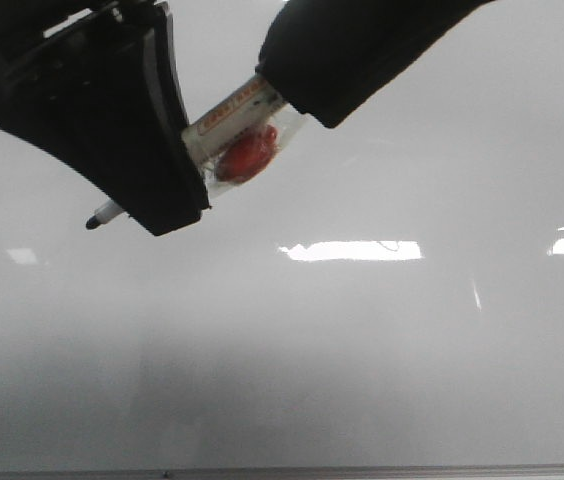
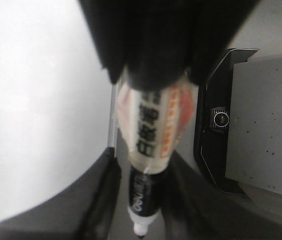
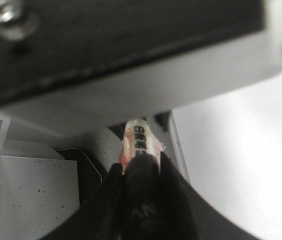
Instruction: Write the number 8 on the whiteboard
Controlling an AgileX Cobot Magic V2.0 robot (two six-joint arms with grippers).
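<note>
The whiteboard fills the front view, with a thin metal edge strip along the bottom. No number 8 shows on it. A marker with a white label and a red patch under clear wrap hangs above the board. My left gripper is opening around its wrapped middle, and the bare nib sticks out past it. My right gripper is shut on the marker's black rear end. In the left wrist view the marker runs between my fingers, nib farthest from the camera.
Bright light reflections lie on the board. Beside the board's edge strip is a grey speckled surface with a black device carrying a lens. The same grey surface shows in the right wrist view.
</note>
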